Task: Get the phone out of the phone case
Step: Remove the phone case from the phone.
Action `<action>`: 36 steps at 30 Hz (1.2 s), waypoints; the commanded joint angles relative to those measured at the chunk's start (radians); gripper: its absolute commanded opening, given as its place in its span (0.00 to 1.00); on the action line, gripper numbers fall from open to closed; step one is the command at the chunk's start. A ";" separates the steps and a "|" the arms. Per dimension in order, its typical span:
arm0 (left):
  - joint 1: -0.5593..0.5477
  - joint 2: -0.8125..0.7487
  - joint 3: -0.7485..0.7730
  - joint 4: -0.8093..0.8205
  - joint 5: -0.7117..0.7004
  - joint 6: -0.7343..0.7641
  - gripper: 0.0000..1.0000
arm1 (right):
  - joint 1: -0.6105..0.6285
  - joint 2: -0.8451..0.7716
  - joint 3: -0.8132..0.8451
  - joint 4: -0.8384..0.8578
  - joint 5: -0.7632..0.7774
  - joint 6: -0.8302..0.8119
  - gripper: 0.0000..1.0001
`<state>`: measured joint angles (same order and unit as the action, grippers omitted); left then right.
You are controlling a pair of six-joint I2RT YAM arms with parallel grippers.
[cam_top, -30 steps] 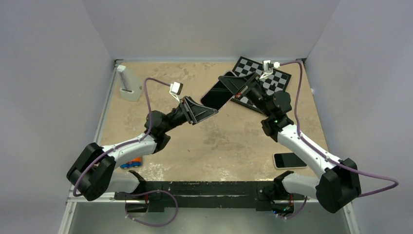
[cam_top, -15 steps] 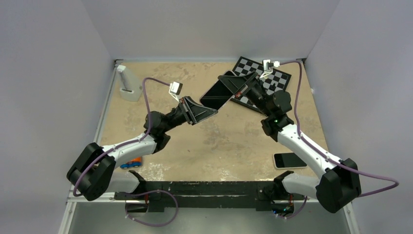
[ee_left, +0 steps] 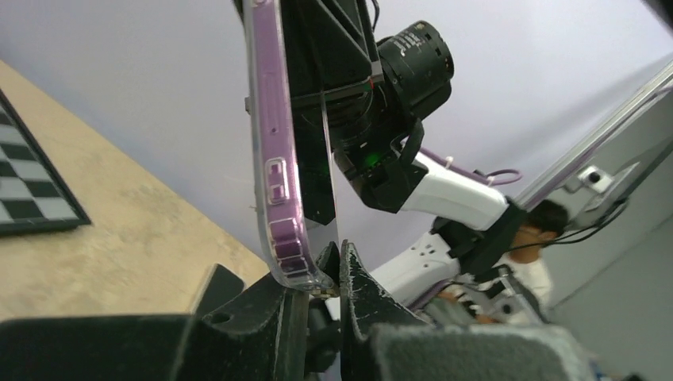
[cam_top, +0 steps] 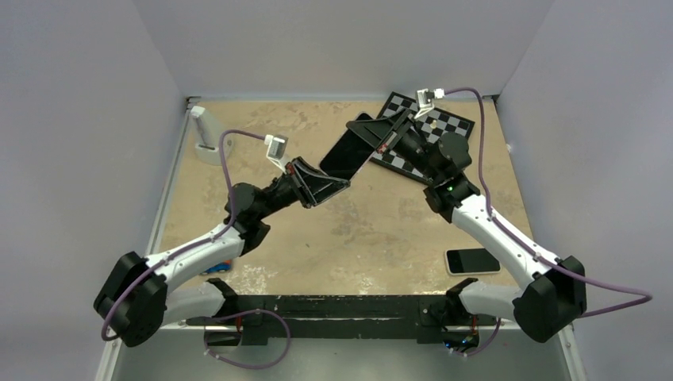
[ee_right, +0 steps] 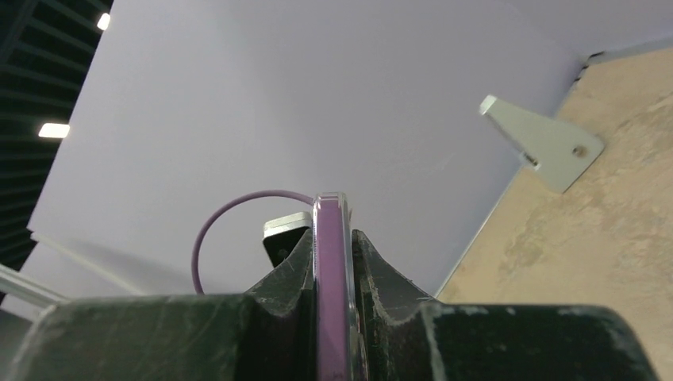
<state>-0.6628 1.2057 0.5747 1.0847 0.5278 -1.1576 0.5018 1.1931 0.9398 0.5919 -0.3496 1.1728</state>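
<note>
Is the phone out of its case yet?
Not yet. Done: it is held up off the table. In hand: the left gripper pinches the phone case at a corner and the right gripper clamps its edge. Left: the phone looks still inside, so it has to be pushed out.

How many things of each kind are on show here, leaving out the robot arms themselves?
Phones: 2, the black phone held in the air and the white-rimmed phone lying on the table
Phone case: 1, around the black phone
Chessboard: 1
Small pale chess piece: 1, on the chessboard
White stand: 1
Small blue toy: 1, partly hidden under an arm
Total: 7
</note>
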 commanded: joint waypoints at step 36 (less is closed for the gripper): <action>0.135 -0.078 -0.010 -0.348 -0.195 0.114 0.32 | -0.005 0.028 -0.096 0.315 -0.187 0.533 0.00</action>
<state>-0.5930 1.1164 0.5419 0.9421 0.4873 -0.8982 0.4679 1.2778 0.8375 0.7128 -0.3897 1.6127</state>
